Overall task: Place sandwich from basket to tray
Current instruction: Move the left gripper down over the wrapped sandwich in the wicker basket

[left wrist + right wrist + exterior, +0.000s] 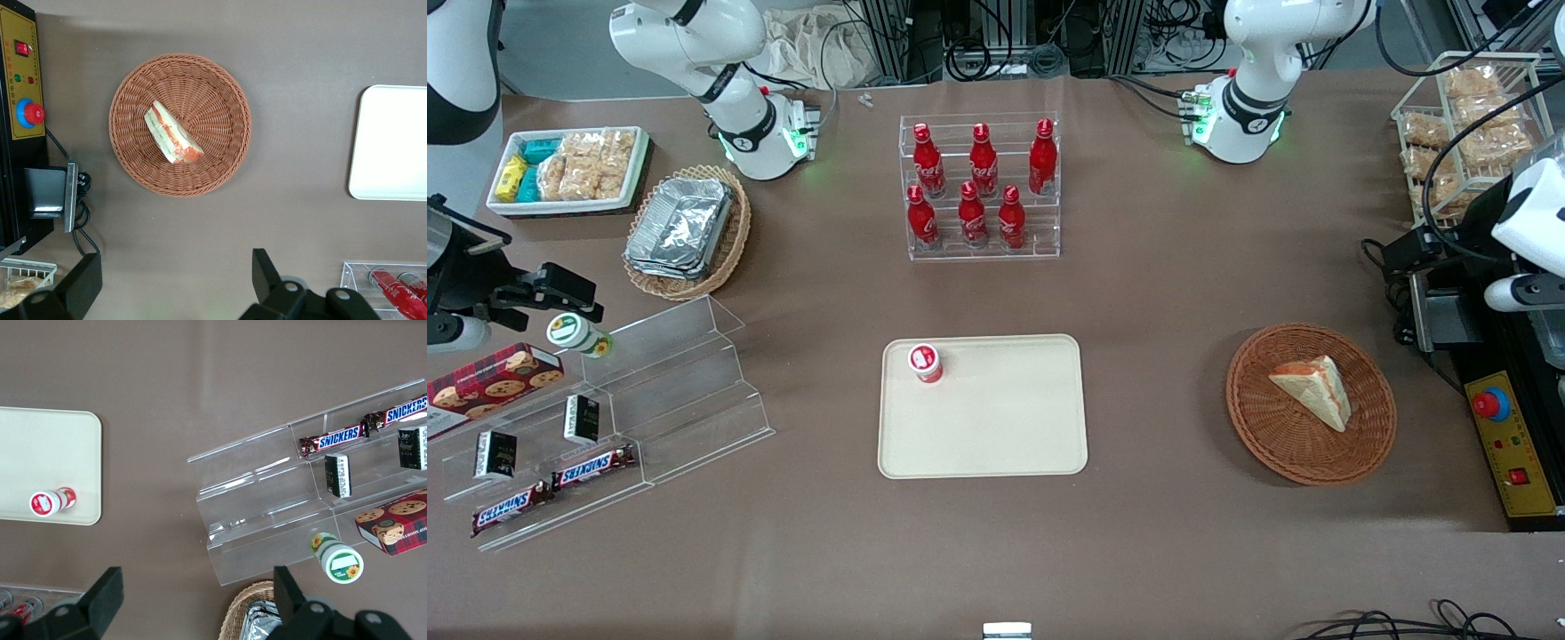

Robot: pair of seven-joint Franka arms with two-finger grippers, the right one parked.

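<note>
Smooth, rounded cream tray (996,436) lying flat mid-table, small red-and-white cup (926,363) upright in one corner. Toward the working arm's end, round woven reddish-brown basket (1311,403) cradling the pale triangular sandwich (1312,389), orange filling at its edge. Gripper (177,283) hanging high above the table beside the basket, black fingers (265,270) spread wide, grasping nothing.

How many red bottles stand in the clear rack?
6 red bottles stand in the clear rack: three on its upper step, three on its lower step nearer the camera. None looks hidden. The open gripper hangs above the table near the basket.
</note>
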